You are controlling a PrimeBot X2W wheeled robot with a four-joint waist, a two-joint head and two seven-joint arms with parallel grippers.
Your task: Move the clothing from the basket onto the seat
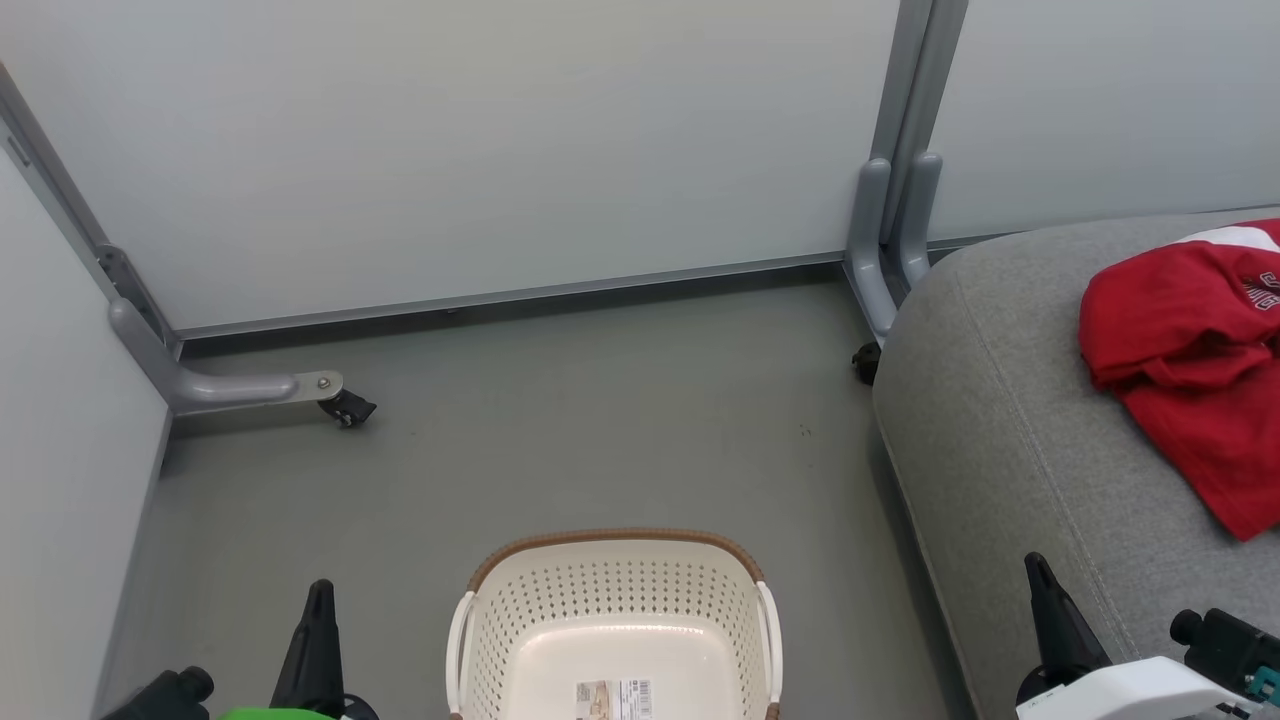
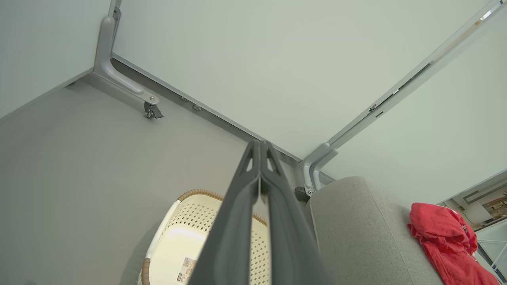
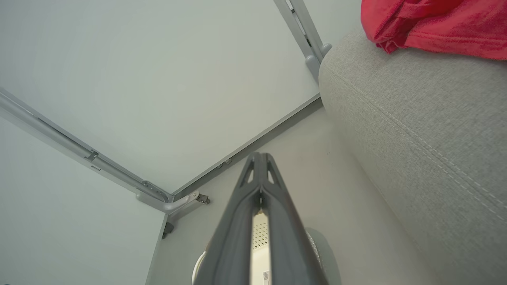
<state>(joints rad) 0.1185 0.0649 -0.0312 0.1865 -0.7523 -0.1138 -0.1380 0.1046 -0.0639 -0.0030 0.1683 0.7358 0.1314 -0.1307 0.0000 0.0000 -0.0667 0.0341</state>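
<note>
Left gripper [image 2: 260,147] is parked low, fingers pressed together on nothing; basket [image 1: 615,541] is shown bare to its floor, nothing left to lift; right gripper [image 3: 259,157] is likewise closed, empty; seat [image 1: 1000,450] is topped by the heaped clothing [image 1: 1180,330], job apparently done

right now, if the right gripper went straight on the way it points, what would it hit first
Probably the white wall panel, low down. The shut right gripper points over the basket and beside the grey seat, touching neither. Depth is unclear, so it could meet the floor just before that.
</note>
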